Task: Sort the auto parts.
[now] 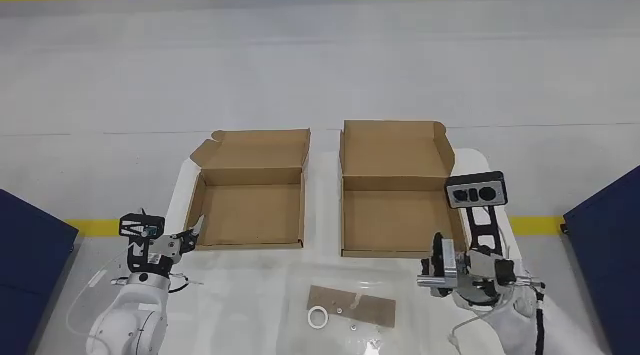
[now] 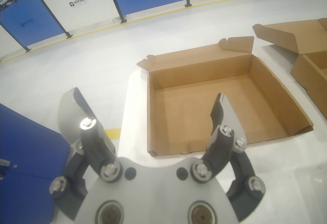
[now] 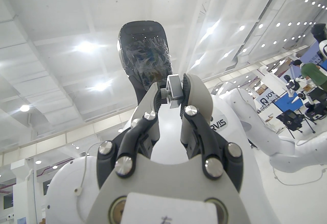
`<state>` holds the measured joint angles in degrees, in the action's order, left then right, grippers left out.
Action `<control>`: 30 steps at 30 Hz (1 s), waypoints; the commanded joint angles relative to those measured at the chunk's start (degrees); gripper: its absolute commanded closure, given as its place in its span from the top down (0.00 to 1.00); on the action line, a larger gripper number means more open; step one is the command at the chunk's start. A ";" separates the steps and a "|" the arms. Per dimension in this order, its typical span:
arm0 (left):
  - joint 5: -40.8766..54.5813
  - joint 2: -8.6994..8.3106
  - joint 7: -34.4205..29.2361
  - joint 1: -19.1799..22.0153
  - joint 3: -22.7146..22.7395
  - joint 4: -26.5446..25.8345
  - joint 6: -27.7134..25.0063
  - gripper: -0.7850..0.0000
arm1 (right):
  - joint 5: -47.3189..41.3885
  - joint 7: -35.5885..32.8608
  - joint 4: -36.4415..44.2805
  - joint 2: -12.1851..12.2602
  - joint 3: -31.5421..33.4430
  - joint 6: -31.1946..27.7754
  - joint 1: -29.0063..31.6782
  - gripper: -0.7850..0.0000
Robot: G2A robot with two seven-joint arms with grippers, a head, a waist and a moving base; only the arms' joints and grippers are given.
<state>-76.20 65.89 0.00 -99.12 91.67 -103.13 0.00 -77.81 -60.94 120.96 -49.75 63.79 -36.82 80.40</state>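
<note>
Your right claw (image 3: 170,94) is clamped on a small grey metal block (image 3: 174,93) with a bolt head on one face. The block is pinched between both fingertips. The claw points upward, away from the table, so the part is held in the air.

From above, that arm sits at the right side of the white table (image 1: 250,277), just off the near right corner of the right-hand brown cardboard box (image 1: 395,220).

Your left claw (image 2: 147,94) is spread wide with nothing between its fingers. It hangs over the near left part of the table, aimed at the left-hand brown cardboard box (image 1: 250,213) and just beside that box's near left corner.

The two boxes sit side by side mid-table with a narrow strip of tabletop between them. Both have their lids folded back on the far side.

Closer to you than the boxes, and between the two arms, a flat brown cardboard sheet (image 1: 352,303) lies on the table. A white ring (image 1: 318,317) rests at the sheet's near left corner, and a smaller pale part (image 1: 356,324) lies at its near edge. You can't tell what that small part is. Both are well apart from either claw.
</note>
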 commanded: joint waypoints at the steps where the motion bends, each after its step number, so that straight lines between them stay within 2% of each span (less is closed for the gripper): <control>1: 0.00 0.00 0.00 0.00 0.00 0.00 0.00 1.00 | -2.58 -0.82 0.41 -0.36 0.26 0.06 0.36 0.00; 7: 0.00 0.00 0.00 0.00 0.00 0.00 0.00 1.00 | -8.91 -3.79 0.58 -1.52 1.10 0.67 1.31 0.00; 12: 0.00 0.00 0.00 0.00 0.00 0.00 0.00 1.00 | -10.45 -5.09 0.35 -2.41 1.93 1.34 1.83 0.00; 26: 0.00 0.00 0.00 0.00 0.00 0.00 0.00 1.00 | 7.63 -0.01 0.09 -3.47 5.50 4.40 3.14 0.00; 30: 0.00 0.00 0.00 0.00 0.00 0.00 0.00 1.00 | 8.76 0.88 0.76 -3.88 5.74 4.69 3.75 0.00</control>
<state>-76.20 65.89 0.00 -99.12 91.67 -103.13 0.00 -68.96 -60.10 121.59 -53.52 69.53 -32.13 84.02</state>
